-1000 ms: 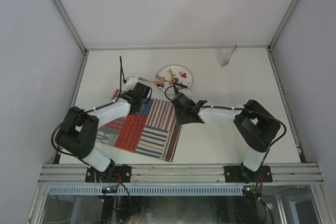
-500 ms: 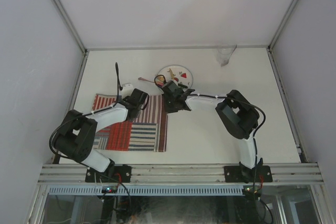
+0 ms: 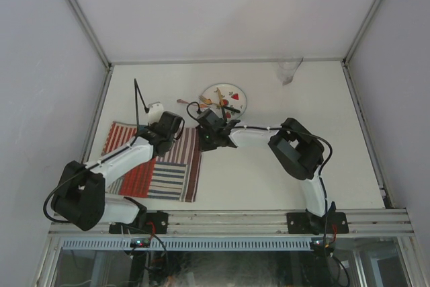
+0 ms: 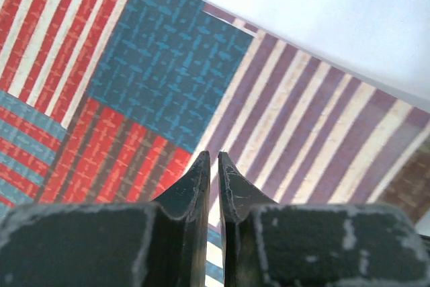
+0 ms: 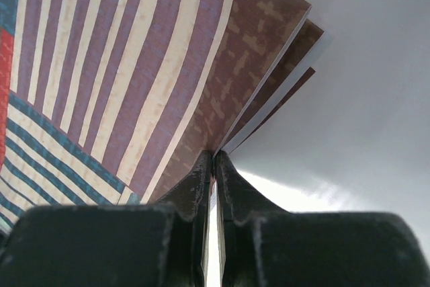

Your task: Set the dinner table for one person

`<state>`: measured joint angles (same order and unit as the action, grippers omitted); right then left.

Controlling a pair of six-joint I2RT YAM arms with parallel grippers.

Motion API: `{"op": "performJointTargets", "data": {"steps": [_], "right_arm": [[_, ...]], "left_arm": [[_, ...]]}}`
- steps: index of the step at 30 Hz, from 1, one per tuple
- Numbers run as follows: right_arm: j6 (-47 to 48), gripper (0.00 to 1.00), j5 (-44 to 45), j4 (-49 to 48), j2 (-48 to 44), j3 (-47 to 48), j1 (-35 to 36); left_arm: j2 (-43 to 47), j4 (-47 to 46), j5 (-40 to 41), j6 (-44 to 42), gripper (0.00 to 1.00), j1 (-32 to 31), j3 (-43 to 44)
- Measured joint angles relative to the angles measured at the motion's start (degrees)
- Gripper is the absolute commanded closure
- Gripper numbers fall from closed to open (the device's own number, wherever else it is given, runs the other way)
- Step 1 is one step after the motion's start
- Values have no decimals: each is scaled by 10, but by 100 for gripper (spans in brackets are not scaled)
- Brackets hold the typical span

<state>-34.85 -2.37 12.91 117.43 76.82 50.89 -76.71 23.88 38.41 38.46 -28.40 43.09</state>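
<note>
Rails [image 3: 228,220] of aluminium edged the large, plain off-white dinner table [image 3: 282,173], which filled the middle of the top view. A red, white and blue striped cloth placemat [image 3: 161,179] lay at its lower left, a round white plate [image 3: 242,104] at upper centre. The left gripper [image 4: 213,159] hovered above the cloth, fingers almost together. The right gripper [image 5: 213,159] clamped the placemat's brown corner, fingers pressed tight.

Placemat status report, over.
Shut on placemat: right gripper. Shut above it: left gripper. Mat askew, left half of dinner table, corner folded. Just beyond it, plate, off the mat.
</note>
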Motion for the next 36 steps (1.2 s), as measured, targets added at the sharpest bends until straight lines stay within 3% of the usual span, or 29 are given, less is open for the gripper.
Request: {"op": "performJointTargets", "data": {"steps": [22, 36], "right_arm": [[-14, 100, -71, -85, 66, 54, -20], [-13, 100, -45, -81, 66, 57, -9]], "left_arm": [[25, 16, 0, 0, 86, 0, -13], [28, 15, 0, 0, 87, 0, -22]]}}
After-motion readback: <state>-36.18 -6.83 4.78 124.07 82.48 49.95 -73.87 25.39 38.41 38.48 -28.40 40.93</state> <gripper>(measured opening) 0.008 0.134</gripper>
